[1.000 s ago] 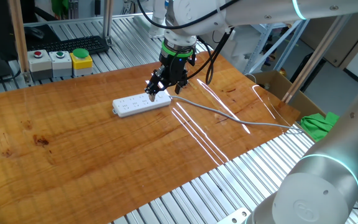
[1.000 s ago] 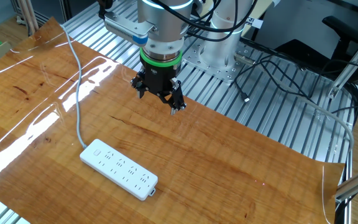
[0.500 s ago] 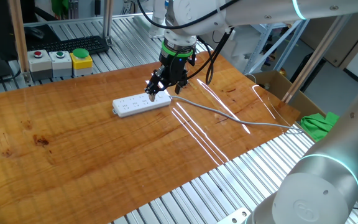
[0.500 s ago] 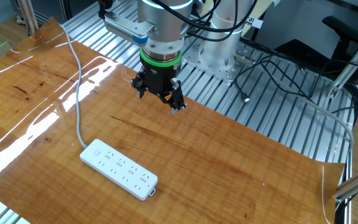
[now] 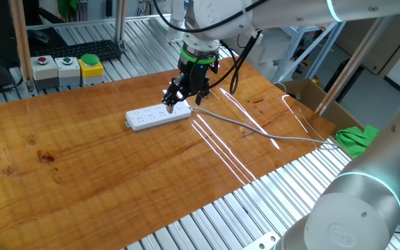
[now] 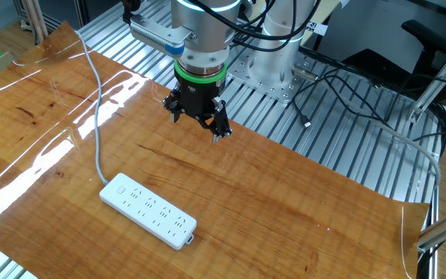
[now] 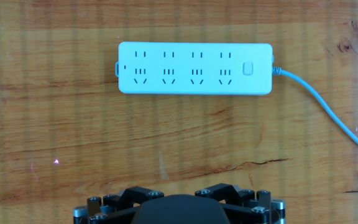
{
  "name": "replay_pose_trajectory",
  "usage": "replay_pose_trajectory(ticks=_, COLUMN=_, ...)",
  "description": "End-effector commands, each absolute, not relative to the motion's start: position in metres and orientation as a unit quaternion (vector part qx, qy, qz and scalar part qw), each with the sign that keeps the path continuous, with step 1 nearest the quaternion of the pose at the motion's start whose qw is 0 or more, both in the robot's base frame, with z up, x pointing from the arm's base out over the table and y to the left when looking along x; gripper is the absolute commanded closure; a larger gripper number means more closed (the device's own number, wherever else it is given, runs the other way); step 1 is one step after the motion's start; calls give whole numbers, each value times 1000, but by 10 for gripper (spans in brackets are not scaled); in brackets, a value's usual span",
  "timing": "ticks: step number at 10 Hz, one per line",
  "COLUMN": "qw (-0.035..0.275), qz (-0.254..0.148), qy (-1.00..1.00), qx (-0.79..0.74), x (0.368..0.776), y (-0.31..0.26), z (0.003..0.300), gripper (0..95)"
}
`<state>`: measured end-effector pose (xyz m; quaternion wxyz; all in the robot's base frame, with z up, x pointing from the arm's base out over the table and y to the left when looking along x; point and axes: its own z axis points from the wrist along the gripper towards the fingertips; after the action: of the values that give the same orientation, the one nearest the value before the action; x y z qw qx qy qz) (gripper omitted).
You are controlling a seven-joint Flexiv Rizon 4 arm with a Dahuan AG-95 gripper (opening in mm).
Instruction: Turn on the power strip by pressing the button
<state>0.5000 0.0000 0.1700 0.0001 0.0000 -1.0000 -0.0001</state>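
Observation:
The white power strip (image 5: pixel 157 117) lies flat on the wooden table (image 5: pixel 117 180). It also shows in the other fixed view (image 6: pixel 149 211) and in the hand view (image 7: pixel 194 68). Its small button (image 7: pixel 248 68) sits at the cabled end, also seen in the other fixed view (image 6: pixel 119 188). The grey cable (image 7: pixel 328 106) runs off from that end. My gripper (image 6: pixel 217 136) hangs above the table, apart from the strip; in one fixed view the gripper (image 5: pixel 169 103) overlaps the strip's cabled end. The hand view shows the black hand base (image 7: pixel 179 208) and the open fingers on both sides.
Red and green push-buttons in grey and yellow boxes (image 5: pixel 68 67) and a keyboard (image 5: pixel 82 48) stand behind the table. A green cloth (image 5: pixel 356 139) and a cardboard box (image 5: pixel 304 90) lie off the right edge. The arm's base (image 6: pixel 277 70) and loose cables (image 6: pixel 347 85) are beyond the table.

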Motion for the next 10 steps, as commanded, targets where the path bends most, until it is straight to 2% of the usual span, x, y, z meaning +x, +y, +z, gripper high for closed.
replay_pose_trajectory(ticks=1, qw=-6, qz=-5, qy=-1000, qx=-27, x=500, y=0, z=170, gripper=950)
replay_pose_trajectory(ticks=10, qw=-5, qz=-5, qy=-1000, qx=-21, x=500, y=0, z=168, gripper=950)
